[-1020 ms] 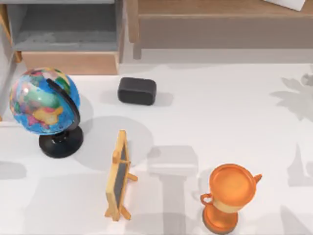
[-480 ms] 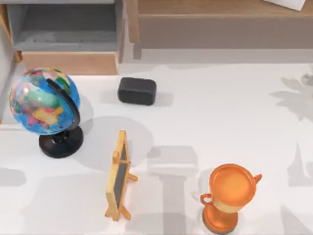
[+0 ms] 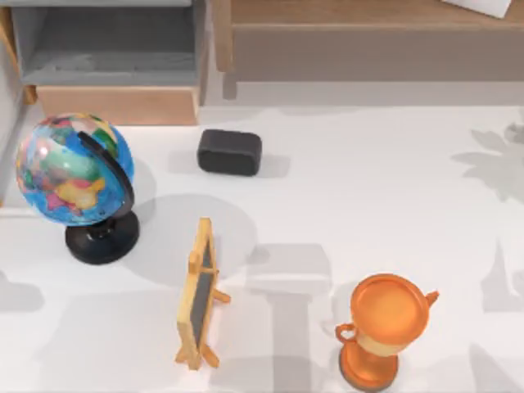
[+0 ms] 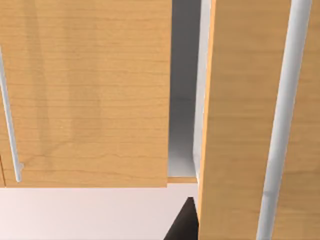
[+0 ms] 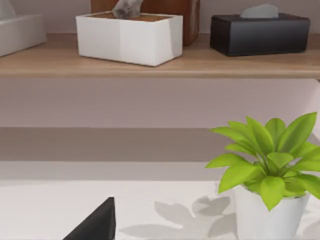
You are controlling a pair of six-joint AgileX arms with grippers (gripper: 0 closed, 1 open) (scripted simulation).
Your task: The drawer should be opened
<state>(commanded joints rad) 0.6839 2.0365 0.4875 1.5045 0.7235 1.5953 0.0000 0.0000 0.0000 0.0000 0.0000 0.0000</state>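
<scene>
The drawer (image 3: pixel 7 131) shows as a narrow sliver at the top view's far left edge, a plain grey side wall with an orange-tan wood front (image 3: pixel 6 37) behind it. The left wrist view looks closely at two orange-tan wood fronts (image 4: pixel 235 125), each with a silver bar handle (image 4: pixel 282 125), and a grey gap (image 4: pixel 182 100) between them. One dark fingertip (image 4: pixel 184 225) of my left gripper shows just in front of the gap. A dark fingertip (image 5: pixel 97 225) of my right gripper hangs over the white table, facing a shelf.
A wide grey-lined box (image 3: pixel 115 49) with a pale tan front stands open at the back left. On the table are a globe (image 3: pixel 74 172), a black block (image 3: pixel 229 151), a small easel blackboard (image 3: pixel 199 295) and an orange trophy (image 3: pixel 385 323). A potted plant (image 5: pixel 270 170) stands right.
The arm shadow at the table's left edge has shifted slightly. The objects on the table have not moved.
</scene>
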